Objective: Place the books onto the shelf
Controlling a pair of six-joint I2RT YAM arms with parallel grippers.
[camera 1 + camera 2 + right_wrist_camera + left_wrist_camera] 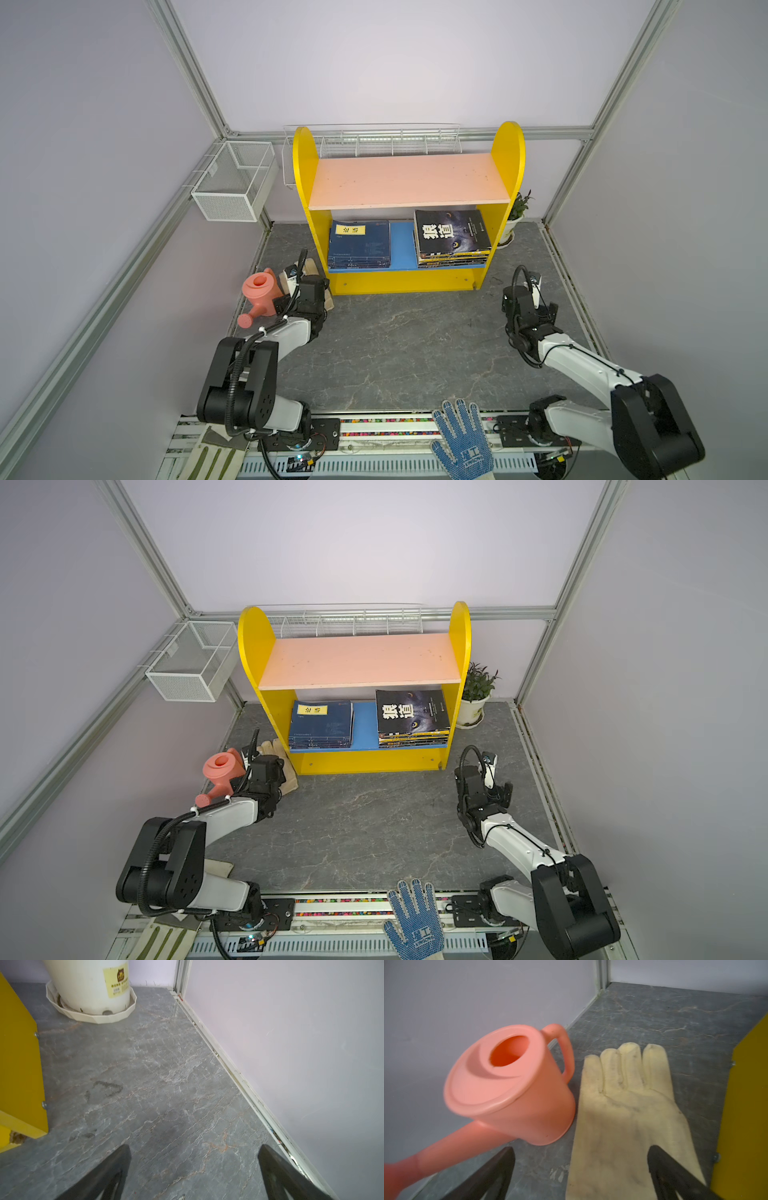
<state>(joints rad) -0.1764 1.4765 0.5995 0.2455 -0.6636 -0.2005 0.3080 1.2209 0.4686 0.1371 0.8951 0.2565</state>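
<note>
I count one shelf at 12 o'clock on the table, with two boards: a pink upper board and a blue lower board. The books sit in two flat stacks, both on the lower board. The navy stack, with a yellow title label on top, is at the board's 9 o'clock end. The dark stack, topped by a black cover with large Chinese characters, is at its 3 o'clock end and has yellow edges showing beneath. A strip of blue board lies between them. I cannot count the single books in either stack from their edges.

My two pincers are both spread wide and grip nothing. The left gripper hangs at about 9 o'clock, partly over a cream glove. The right gripper hangs at about 3 o'clock over bare table, near the shelf's side panel.

Two wire containers hang on the walls: a white mesh basket at 10 o'clock and a white wire rack behind the shelf at 12 o'clock.

Around them is one pink watering can, just beside the cream glove at 9 o'clock and close to the shelf's left panel. One potted plant stands in a saucer at 2 o'clock, behind the right panel. Three gloves show plainly: the cream one, a blue dotted glove on the front rail at 6 o'clock, and a green-striped glove at 7 o'clock. In both top views the left arm covers most of the cream glove.
</note>
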